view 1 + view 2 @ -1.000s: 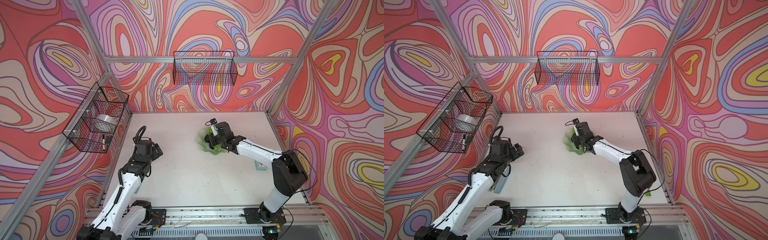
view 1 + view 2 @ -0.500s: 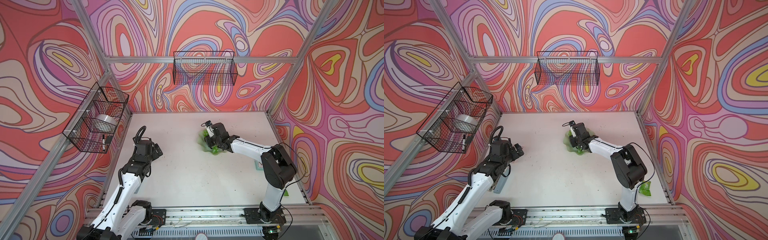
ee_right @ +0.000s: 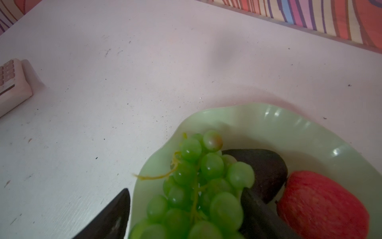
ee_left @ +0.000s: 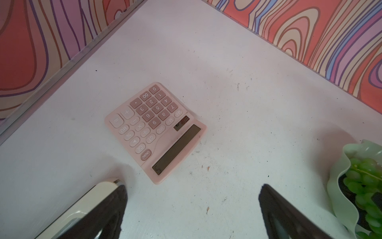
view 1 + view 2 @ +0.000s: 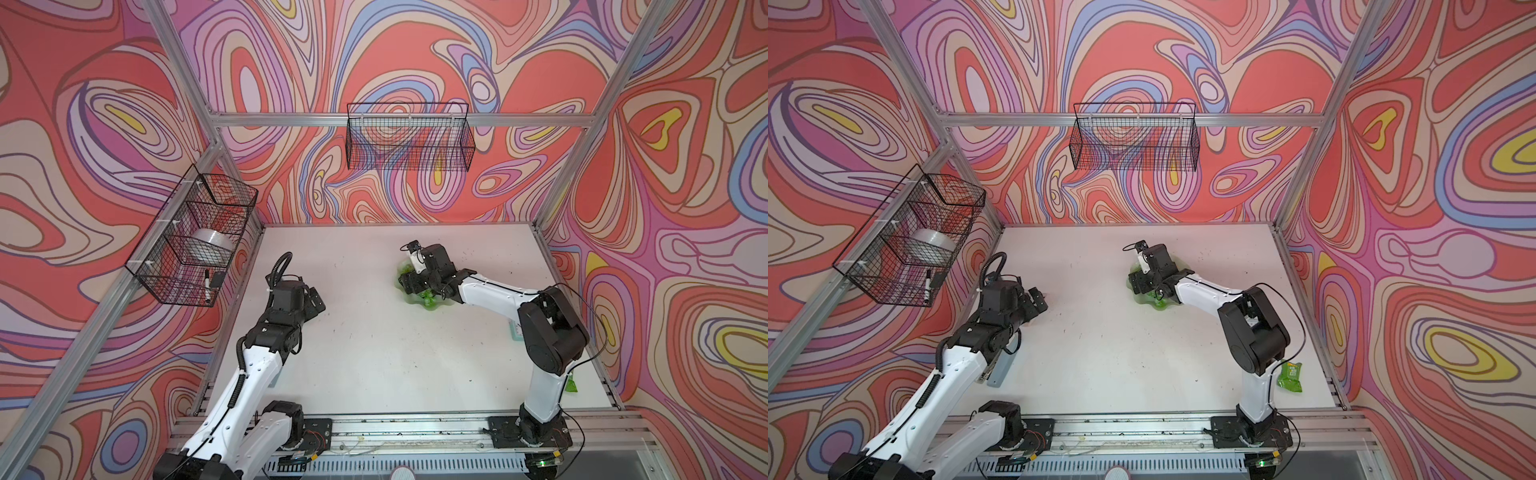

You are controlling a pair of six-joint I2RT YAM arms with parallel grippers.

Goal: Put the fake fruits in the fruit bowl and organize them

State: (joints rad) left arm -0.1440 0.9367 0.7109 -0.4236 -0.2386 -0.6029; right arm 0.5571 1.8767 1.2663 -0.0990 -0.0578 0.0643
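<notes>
The pale green wavy-rimmed fruit bowl (image 3: 268,115) sits mid-table, mostly covered by the right arm in both top views (image 5: 409,297) (image 5: 1133,291). In it lie the green grape bunch (image 3: 198,186), a dark avocado (image 3: 266,167) and a red fruit (image 3: 322,204). My right gripper (image 3: 186,191) hangs over the bowl, open, its fingers spread either side of the grapes, one clearly apart from them. My left gripper (image 4: 193,187) stands open over bare table at the left (image 5: 316,301), with nothing between its fingers. The bowl's edge and grapes (image 4: 363,180) show in the left wrist view.
A pink calculator (image 4: 155,130) lies ahead of the left gripper. A green snack packet (image 5: 1291,376) and a small teal clock (image 5: 515,332) lie near the right arm's base. Black wire baskets hang on the back wall (image 5: 409,137) and left wall (image 5: 195,237).
The right gripper has gone from shut to open over the bowl, letting go of the grape bunch, and shifted slightly left. The left arm has not moved.
</notes>
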